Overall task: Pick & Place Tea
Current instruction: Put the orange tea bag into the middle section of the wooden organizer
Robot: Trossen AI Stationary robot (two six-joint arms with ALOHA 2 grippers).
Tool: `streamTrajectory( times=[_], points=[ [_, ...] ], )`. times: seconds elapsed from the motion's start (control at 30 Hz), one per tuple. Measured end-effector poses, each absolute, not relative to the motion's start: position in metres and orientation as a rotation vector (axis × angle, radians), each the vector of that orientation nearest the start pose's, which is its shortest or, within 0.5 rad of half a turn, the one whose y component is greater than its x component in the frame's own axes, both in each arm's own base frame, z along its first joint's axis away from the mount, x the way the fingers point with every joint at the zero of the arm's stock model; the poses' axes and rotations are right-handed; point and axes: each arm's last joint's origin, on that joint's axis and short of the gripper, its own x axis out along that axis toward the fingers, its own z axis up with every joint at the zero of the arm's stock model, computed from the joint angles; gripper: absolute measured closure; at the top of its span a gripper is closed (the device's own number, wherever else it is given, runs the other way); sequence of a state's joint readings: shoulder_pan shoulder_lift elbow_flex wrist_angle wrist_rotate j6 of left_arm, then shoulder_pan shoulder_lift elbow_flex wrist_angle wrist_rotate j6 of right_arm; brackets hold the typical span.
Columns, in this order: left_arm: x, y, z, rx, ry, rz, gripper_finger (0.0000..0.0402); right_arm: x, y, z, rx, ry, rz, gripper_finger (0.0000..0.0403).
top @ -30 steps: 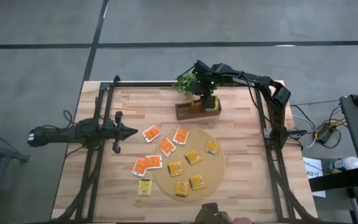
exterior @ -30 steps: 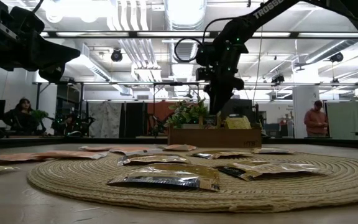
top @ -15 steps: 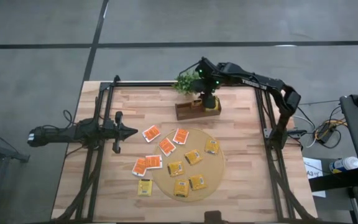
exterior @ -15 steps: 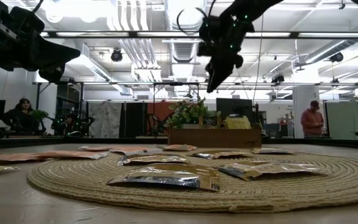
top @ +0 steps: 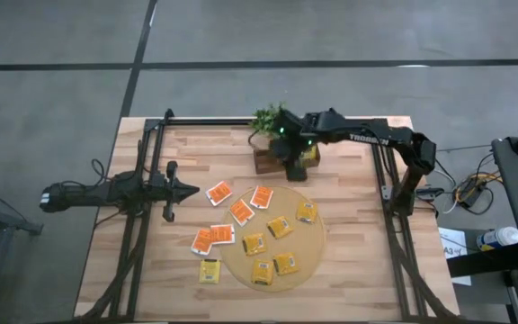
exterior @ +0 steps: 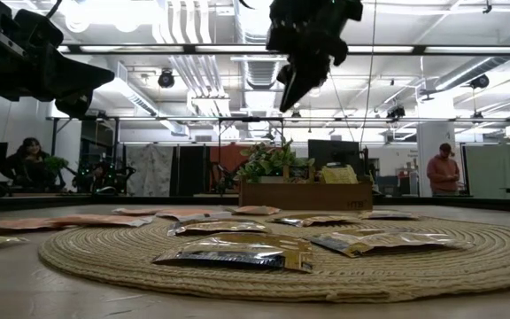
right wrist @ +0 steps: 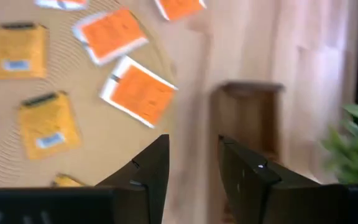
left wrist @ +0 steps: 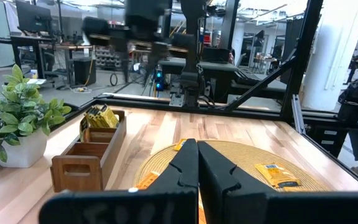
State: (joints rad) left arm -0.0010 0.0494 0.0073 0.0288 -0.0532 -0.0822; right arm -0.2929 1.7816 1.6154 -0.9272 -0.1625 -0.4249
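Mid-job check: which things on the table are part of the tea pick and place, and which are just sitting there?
Part of the job:
- yellow tea packets
- orange-red tea packets
- wooden box, already holding yellow packets
- right claw, open, empty, raised above the box

Just there:
- round woven mat
- potted plant
- left claw, shut, parked at the table's left side

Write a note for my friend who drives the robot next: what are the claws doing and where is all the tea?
Right gripper: open, empty, raised above the wooden box.
Left gripper: shut, empty, waiting at the table's left side.
Tea: yellow packets already stand in the box. Five more yellow packets lie on the round mat, one yellow packet on the table beside it, orange packets on and left of the mat.
Left to do: probably pick up the loose packets and box them.
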Motion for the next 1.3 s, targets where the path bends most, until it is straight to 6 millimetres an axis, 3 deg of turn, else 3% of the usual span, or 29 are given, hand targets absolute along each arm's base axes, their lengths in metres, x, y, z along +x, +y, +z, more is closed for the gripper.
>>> streamTrajectory(
  times=[0.4,0.57,0.93,1.07,1.3],
  points=[
    [0.100,0.001,0.165,-0.082,0.011,0.053,0.0402,0.375,-0.018,0.297,-0.166,1.009,0.254,0.0269],
    [0.100,0.002,0.165,-0.082,0.011,0.054,0.0402,0.376,0.006,0.297,-0.179,1.008,0.302,0.0269],
    [0.100,0.002,0.165,-0.082,0.011,0.054,0.0402,0.368,0.015,0.292,-0.167,1.046,0.303,0.0266],
    [0.100,0.001,0.165,-0.082,0.011,0.053,0.0402,0.351,0.014,0.292,-0.201,1.050,0.288,0.0263],
    [0.100,0.001,0.165,-0.082,0.011,0.053,0.0402,0.310,0.010,0.271,-0.340,1.142,0.233,0.0256]
  ],
)
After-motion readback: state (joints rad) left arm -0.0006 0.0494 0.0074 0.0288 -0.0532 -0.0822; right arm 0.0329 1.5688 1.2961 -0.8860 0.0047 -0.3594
